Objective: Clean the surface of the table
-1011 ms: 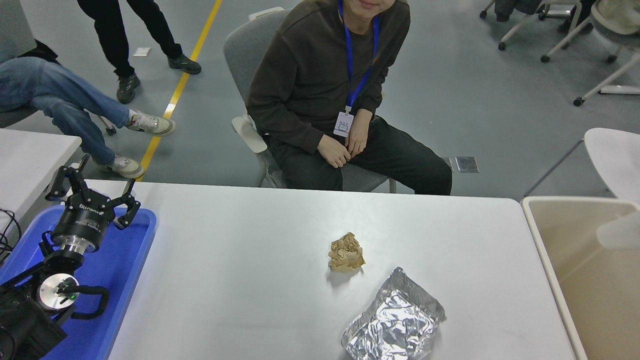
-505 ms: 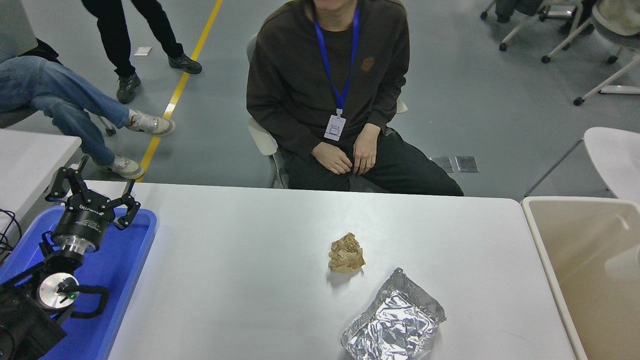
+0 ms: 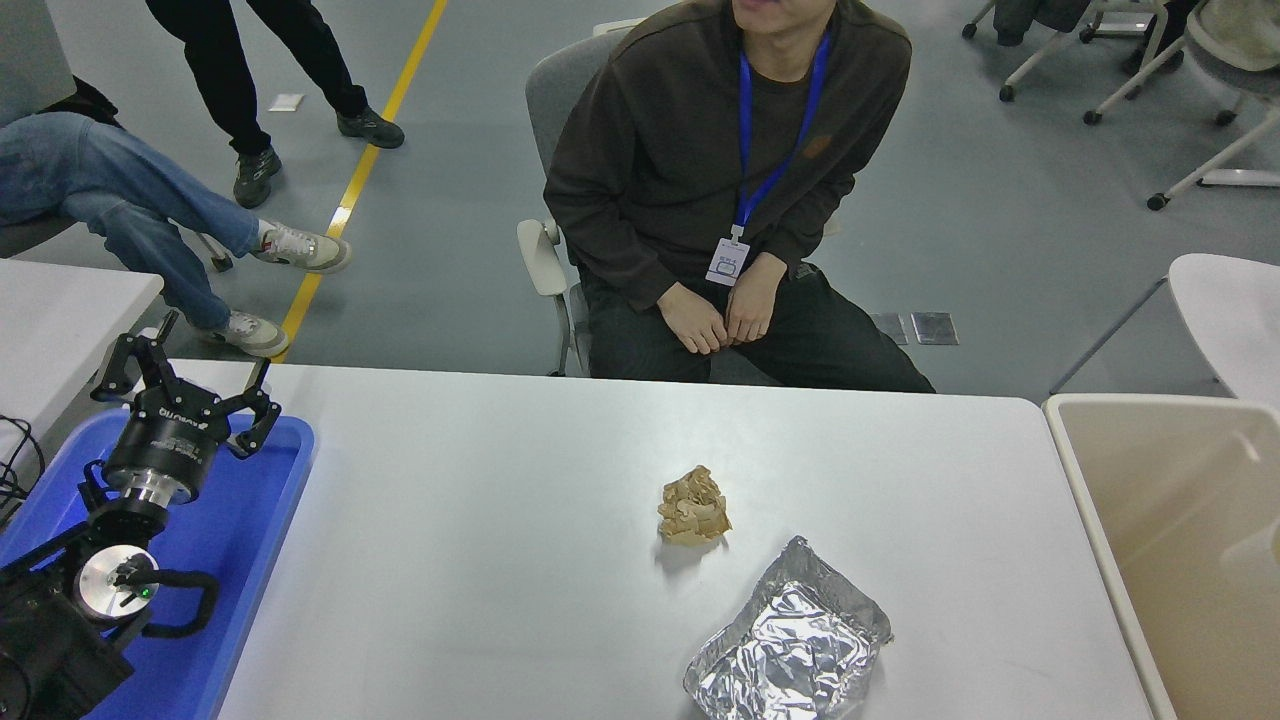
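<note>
The white table surface (image 3: pixel 480 560) fills the lower middle of the head view. A crumpled tan paper wad (image 3: pixel 692 506) lies near its centre. A crinkled silver foil bag (image 3: pixel 788 638) lies flat to the wad's lower right, by the front edge. My left gripper (image 3: pixel 185 365) is parked at the lower left over a blue tray (image 3: pixel 255 520), fingers spread open and holding nothing. The right arm is out of view.
A beige bin (image 3: pixel 1170 540) stands against the table's right end. A person in a dark top sits at the far side with hands (image 3: pixel 725 320) in their lap. A smaller white table (image 3: pixel 60 310) stands beyond the blue tray.
The seated person has shifted to the right on the chair. The wad, the foil bag and my left arm have stayed where they were.
</note>
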Tool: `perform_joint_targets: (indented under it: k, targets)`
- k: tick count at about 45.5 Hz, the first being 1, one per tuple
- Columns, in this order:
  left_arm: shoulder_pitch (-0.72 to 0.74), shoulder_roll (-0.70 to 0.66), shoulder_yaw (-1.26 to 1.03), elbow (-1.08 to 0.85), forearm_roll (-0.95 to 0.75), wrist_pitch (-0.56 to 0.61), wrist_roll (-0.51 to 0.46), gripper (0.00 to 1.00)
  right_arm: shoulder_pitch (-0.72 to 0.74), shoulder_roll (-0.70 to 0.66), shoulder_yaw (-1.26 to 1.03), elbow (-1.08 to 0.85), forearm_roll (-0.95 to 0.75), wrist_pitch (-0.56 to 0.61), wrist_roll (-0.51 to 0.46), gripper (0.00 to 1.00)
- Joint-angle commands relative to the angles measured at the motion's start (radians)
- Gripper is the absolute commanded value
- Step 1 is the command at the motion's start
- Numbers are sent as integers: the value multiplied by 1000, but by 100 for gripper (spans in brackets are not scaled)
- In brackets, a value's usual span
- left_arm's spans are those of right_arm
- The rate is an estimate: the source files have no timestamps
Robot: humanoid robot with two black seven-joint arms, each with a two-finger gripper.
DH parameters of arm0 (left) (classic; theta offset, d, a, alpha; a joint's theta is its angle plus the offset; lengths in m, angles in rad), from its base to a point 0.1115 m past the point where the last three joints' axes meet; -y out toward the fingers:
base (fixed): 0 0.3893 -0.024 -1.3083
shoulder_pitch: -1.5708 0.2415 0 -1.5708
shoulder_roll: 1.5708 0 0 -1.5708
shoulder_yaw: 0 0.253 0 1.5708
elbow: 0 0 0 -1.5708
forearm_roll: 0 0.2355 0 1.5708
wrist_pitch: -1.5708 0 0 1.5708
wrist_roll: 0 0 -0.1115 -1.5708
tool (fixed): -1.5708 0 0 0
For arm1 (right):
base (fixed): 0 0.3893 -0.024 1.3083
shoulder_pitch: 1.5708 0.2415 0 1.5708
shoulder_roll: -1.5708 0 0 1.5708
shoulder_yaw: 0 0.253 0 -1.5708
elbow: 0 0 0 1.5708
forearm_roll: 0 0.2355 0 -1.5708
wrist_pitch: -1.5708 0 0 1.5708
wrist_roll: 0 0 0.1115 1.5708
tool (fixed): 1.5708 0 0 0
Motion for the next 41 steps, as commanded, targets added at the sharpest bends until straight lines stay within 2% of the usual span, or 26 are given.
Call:
perform_joint_targets:
  k: [1, 10, 22, 41]
  targets:
    - [0, 0, 0, 0, 0, 0, 0, 100, -34, 68, -29, -47, 3, -89, -11, 0]
    - [0, 0, 0, 0, 0, 0, 0, 100, -34, 114, -56, -112, 72, -92, -26, 0]
    - [0, 0, 0, 0, 0, 0, 0, 100, -33, 123, -72, -128, 158, -106, -116, 0]
    - [0, 0, 0, 0, 0, 0, 0, 100, -33, 149, -63, -128, 170, -115, -121, 0]
